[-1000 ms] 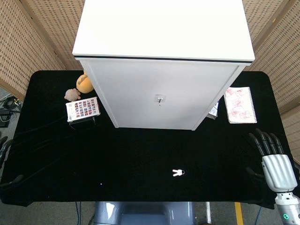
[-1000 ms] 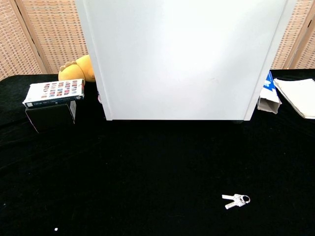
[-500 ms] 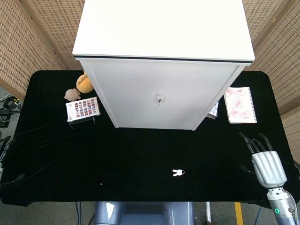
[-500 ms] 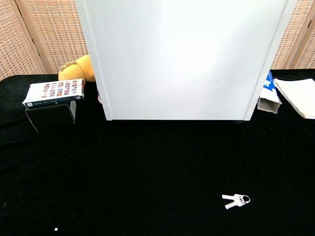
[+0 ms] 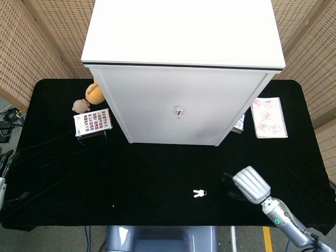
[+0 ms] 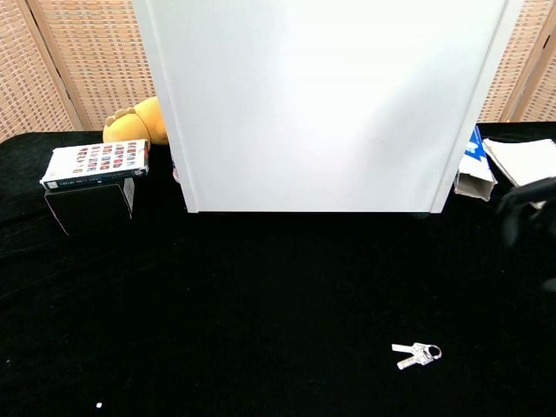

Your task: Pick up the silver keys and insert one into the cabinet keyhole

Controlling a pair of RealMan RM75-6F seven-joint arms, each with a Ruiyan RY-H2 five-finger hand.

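Note:
The silver keys (image 5: 199,193) lie flat on the black tablecloth (image 5: 157,173), in front of the white cabinet (image 5: 181,105); the chest view shows the keys (image 6: 418,354) low and right of centre. The cabinet's keyhole (image 5: 179,111) sits mid-door. My right hand (image 5: 245,185) hovers just right of the keys, its silver back up and dark fingers pointing left, holding nothing. Its blurred fingers (image 6: 524,207) enter the chest view at the right edge. Only a sliver of my left hand (image 5: 4,176) shows at the far left table edge, fingers apart and empty.
Left of the cabinet stand an orange plush (image 5: 94,93), a brown plush (image 5: 81,106) and a box with colour swatches (image 5: 93,123). A sketch notebook (image 5: 269,117) and a small blue-white carton (image 6: 473,174) lie to the right. Wicker screens enclose the back.
My right hand has swung from the table's right edge leftward to just beside the keys. The keys have not moved; the left hand has shifted slightly.

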